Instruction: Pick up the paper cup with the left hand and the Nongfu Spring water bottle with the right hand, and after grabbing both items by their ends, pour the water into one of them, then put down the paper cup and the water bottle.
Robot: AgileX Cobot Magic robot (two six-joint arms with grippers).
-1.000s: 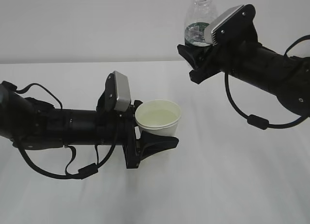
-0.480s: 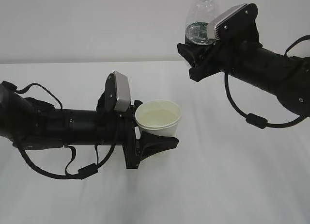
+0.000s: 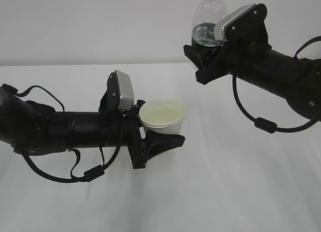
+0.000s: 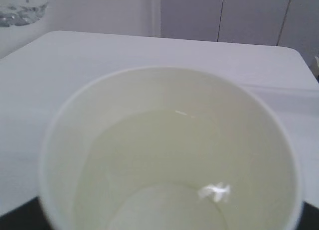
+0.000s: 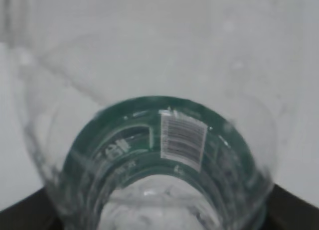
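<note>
The white paper cup [image 3: 163, 125] hangs a little above the table in the exterior view, my left gripper [image 3: 161, 137] shut on its lower part, one black finger [image 3: 168, 141] showing beneath it. Pale yellowish water [image 3: 162, 115] fills much of the cup. In the left wrist view the cup [image 4: 75, 120] fills the picture, with the water [image 4: 164, 150] inside. High at the back right, the Nongfu Spring water bottle [image 3: 206, 18] stands upright with my right gripper [image 3: 203, 59] shut on its lower end. Its green label [image 5: 129, 135] shows in the right wrist view.
The white table [image 3: 241, 187] spreads under both arms, with a pale wall behind it. Black cables [image 3: 75, 174] [image 3: 261, 124] loop below the left arm and the right arm. A gap of table separates cup and bottle.
The left arm has rolled slightly, carrying the cup a little up and to the left. The right arm raised the bottle a touch, then held still.
</note>
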